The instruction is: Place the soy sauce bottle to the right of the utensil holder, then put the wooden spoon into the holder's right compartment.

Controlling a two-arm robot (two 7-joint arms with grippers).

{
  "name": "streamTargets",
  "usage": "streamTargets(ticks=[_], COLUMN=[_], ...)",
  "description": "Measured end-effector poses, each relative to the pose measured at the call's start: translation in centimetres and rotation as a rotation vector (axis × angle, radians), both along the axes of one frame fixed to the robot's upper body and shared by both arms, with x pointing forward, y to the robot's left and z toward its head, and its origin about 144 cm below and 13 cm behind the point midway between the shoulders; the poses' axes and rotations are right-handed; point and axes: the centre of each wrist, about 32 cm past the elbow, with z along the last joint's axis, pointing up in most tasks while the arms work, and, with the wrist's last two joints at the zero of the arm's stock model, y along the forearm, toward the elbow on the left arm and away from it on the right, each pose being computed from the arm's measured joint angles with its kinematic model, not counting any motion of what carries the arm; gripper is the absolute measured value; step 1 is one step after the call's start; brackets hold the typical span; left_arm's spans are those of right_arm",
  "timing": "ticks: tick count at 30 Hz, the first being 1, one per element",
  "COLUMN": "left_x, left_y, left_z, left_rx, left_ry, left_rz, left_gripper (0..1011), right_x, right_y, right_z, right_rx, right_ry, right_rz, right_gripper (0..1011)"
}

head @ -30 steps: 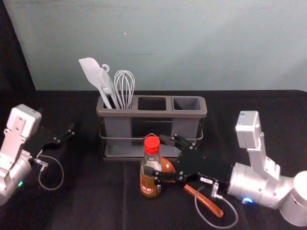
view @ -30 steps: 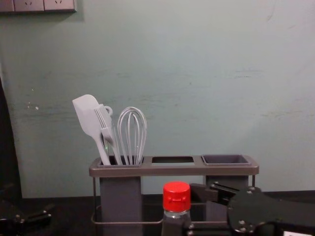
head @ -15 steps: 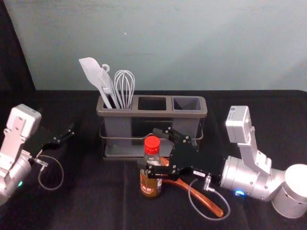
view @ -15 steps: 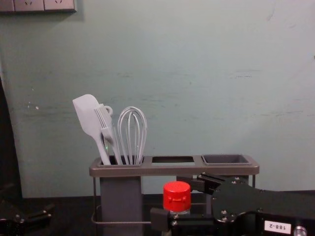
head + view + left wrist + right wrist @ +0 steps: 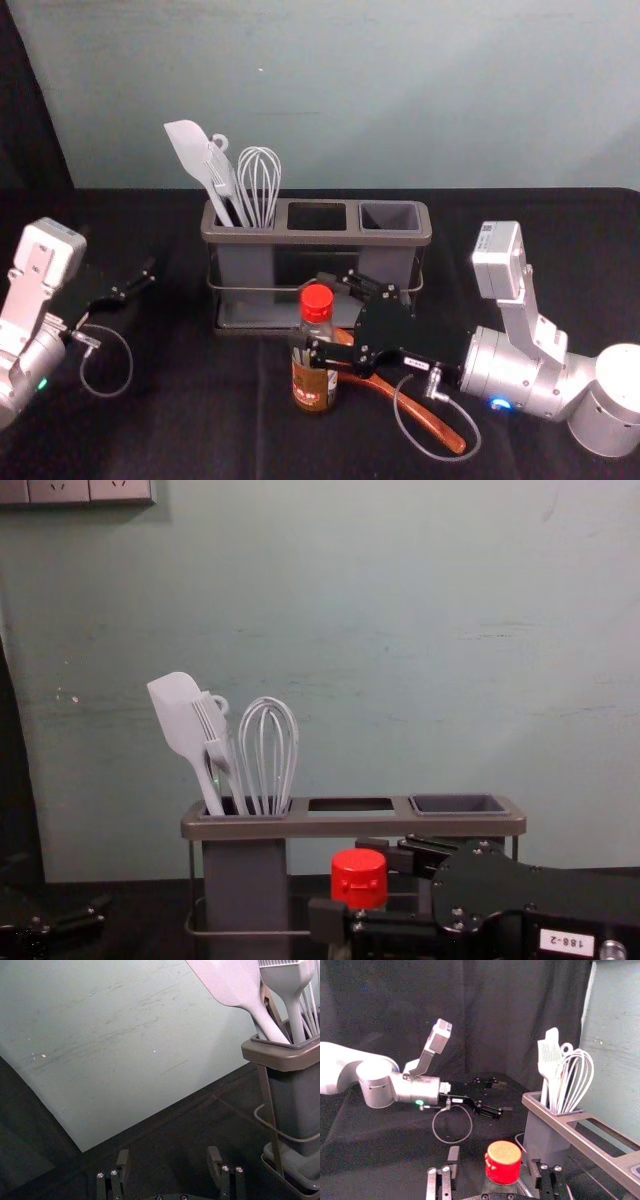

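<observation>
Bottle (image 5: 314,387) stands upright on the near side of the holder (image 5: 320,238), before its middle – the right gripper (image 5: 310,311) reaches in from the right, fingers wide apart around the bottle without gripping it. The spoon (image 5: 432,425) lies partly under that gripper – and the left gripper (image 5: 147,273) hangs idle at left, spread and empty.

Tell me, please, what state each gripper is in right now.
Left gripper: open and empty, left of the gray utensil holder.
Right gripper: open, fingers on either side of the red-capped glass soy sauce bottle, not closed on it.
</observation>
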Motion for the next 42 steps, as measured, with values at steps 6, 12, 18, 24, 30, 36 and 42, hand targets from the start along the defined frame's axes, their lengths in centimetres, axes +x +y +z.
streamTargets(ticks=[6,12,18,24,30,36,42], left_x=[0.0,0.0,0.0,0.0,0.0,0.0,0.0], left_y=[0.0,0.0,0.0,0.0,0.0,0.0,0.0], left_z=[0.0,0.0,0.0,0.0,0.0,0.0,0.0], left_rx=[0.0,0.0,0.0,0.0,0.0,0.0,0.0], left_ry=[0.0,0.0,0.0,0.0,0.0,0.0,0.0], left_rz=[0.0,0.0,0.0,0.0,0.0,0.0,0.0], left_gripper=[1011,1011,1012,1012,1012,1011,1011], right_x=[0.0,0.0,0.0,0.0,-0.6,-1.9,-4.4], right_y=[0.0,0.0,0.0,0.0,-0.1,-0.5,-2.1], right_z=[0.0,0.0,0.0,0.0,1.0,3.0,4.8], right_rx=[0.001,0.002,0.001,0.001,0.009,0.019,0.021], right_ry=[0.001,0.001,0.002,0.002,-0.015,-0.033,-0.043], right_rz=[-0.001,-0.001,-0.001,-0.001,-0.007,-0.029,-0.111], right_gripper=[692,510,390,390,390,390,388])
